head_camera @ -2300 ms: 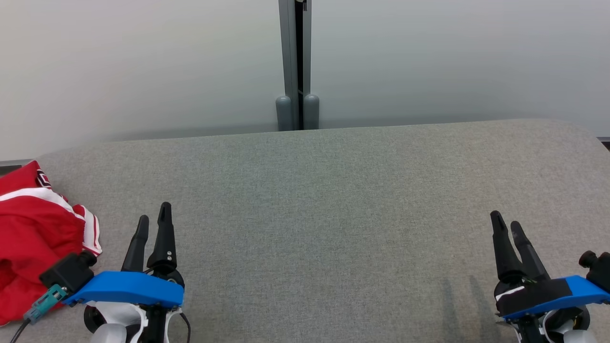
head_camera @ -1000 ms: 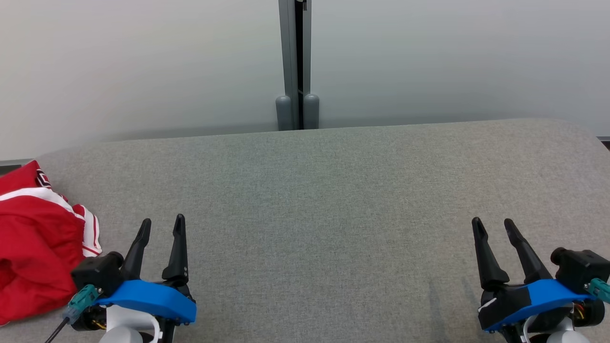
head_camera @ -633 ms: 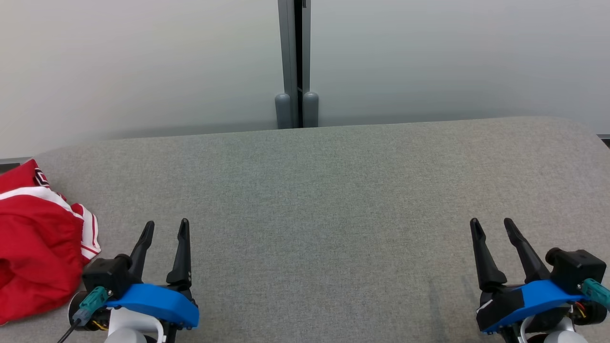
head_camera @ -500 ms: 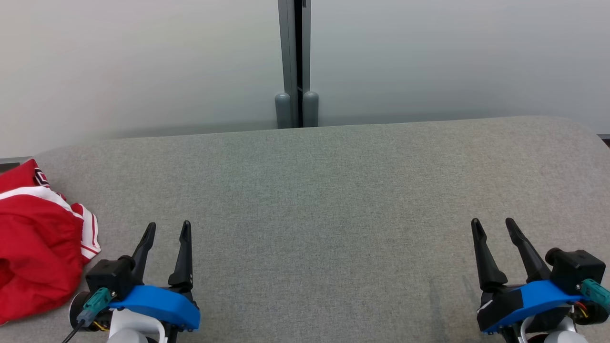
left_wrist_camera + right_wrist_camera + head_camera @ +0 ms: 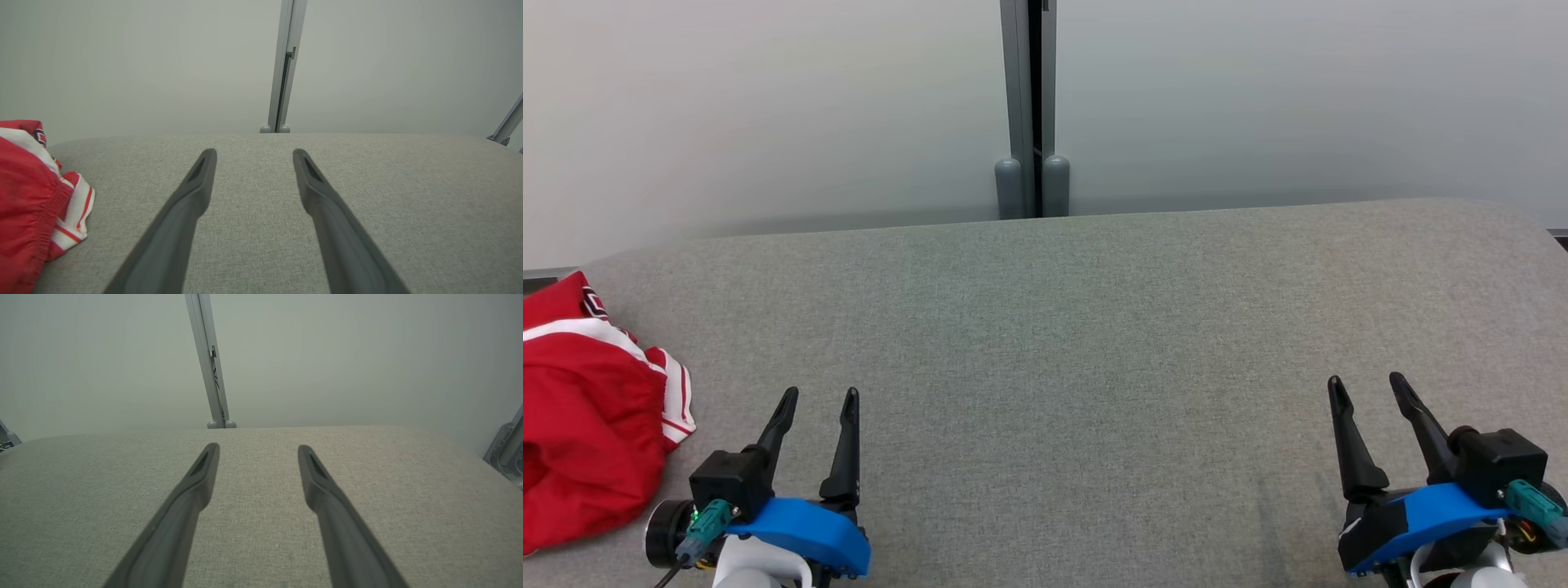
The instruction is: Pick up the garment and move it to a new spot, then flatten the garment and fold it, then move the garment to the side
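plainly, both the left gripper (image 5: 818, 398) and right gripper (image 5: 1365, 381) gape wide and empty; the bunched red garment (image 5: 584, 425) near the table (image 5: 1094, 327) edge could slide off if snagged.

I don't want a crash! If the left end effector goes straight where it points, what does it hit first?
Nothing nearby, it seems. The left end effector points across the grey table; the red garment lies off to its left. Past the far edge stands the pale wall, though depth is unclear.
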Motion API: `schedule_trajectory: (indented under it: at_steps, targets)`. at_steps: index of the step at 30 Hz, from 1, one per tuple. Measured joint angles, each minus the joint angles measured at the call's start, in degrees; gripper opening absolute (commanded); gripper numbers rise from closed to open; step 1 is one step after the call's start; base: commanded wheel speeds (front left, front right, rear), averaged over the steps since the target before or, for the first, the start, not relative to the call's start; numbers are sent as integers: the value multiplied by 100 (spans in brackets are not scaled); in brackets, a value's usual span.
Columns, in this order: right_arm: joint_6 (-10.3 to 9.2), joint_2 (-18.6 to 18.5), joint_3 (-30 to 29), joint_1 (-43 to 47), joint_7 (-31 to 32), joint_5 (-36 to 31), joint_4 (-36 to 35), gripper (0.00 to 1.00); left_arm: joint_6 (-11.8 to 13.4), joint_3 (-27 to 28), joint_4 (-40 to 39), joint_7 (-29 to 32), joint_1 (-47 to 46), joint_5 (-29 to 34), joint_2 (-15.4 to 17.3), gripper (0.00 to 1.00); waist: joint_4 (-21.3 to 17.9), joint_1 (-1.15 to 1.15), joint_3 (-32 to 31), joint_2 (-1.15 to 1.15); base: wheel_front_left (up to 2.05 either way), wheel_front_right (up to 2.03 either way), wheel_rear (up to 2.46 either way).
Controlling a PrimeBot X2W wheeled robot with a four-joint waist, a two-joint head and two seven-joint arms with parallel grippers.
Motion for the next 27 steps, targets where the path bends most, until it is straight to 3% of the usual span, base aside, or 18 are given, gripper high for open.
schedule_trajectory:
  at_steps: [10,27]
  targets:
    - [1,20,-46,2,-49,-348,-9,100,11,-41,94,-98,-7,297,12,100,4,0,-13,0,0,0,0]
    - [0,48,-83,4,-68,-272,7,100,24,-10,143,-98,-31,257,9,100,15,0,1,0,0,0,0]
